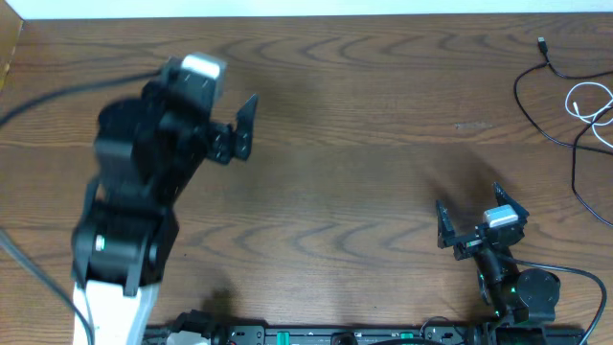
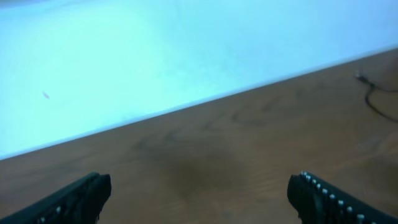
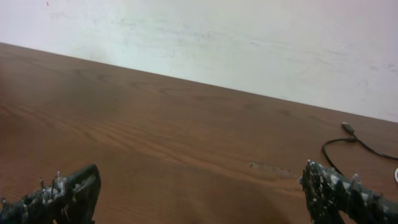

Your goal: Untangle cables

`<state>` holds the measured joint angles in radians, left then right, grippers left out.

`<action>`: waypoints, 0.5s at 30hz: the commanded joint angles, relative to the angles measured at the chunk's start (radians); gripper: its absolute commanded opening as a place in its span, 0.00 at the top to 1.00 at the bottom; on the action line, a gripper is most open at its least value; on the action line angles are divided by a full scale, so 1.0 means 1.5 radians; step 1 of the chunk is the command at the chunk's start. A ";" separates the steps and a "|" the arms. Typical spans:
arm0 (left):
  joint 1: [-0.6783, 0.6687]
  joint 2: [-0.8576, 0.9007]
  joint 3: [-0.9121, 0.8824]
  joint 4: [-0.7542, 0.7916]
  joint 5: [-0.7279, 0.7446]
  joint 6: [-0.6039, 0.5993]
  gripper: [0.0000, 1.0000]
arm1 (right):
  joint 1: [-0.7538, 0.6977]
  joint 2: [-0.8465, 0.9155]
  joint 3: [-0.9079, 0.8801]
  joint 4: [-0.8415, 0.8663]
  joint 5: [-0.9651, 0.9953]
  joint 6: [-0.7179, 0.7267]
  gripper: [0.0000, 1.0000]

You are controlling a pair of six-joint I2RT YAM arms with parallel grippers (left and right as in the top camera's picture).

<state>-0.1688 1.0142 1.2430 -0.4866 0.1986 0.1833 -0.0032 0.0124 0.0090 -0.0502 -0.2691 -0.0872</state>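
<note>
The cables (image 1: 575, 101) lie in loose loops beyond and to the right of the right claw (image 1: 469, 211), which is spread and empty. The left claw (image 2: 199, 193), also spread, is well apart from them, so the right arm is judged nearer.

The surface (image 1: 364, 144) reads mid-brown on my overhead feed, with a darker wavy wood-grain pattern running along its length. At the far right corner I see one black cable (image 1: 518, 94) and one white cable (image 1: 571, 100).

The left arm (image 1: 144, 163) is black, with a white lower segment (image 1: 115, 307) and a silver-grey cap (image 1: 203, 65). The right arm (image 1: 503, 259) is black, with a silver block (image 1: 498, 217) and a green light (image 1: 511, 290).

The left fingers (image 2: 323, 196) are black with a row of pale dots. The right fingers (image 3: 339, 186) are black with pale speckles.

The wall (image 3: 217, 37) is off-white in the right wrist view and pale blue in the left wrist view.
</note>
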 commanded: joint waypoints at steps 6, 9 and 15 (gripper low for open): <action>0.099 -0.216 -0.334 0.276 0.024 -0.019 0.04 | 0.007 -0.005 -0.002 -0.001 -0.002 0.008 0.01; 0.114 -0.288 -0.435 0.334 0.007 -0.019 0.04 | 0.007 -0.005 -0.002 -0.001 -0.002 0.008 0.01; 0.115 -0.444 -0.625 0.409 -0.049 -0.018 0.04 | 0.007 -0.005 -0.002 -0.001 -0.002 0.008 0.01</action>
<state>-0.0017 0.4484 0.4118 0.0879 0.1795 0.1608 -0.0032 0.0120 0.0090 -0.0505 -0.2691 -0.0872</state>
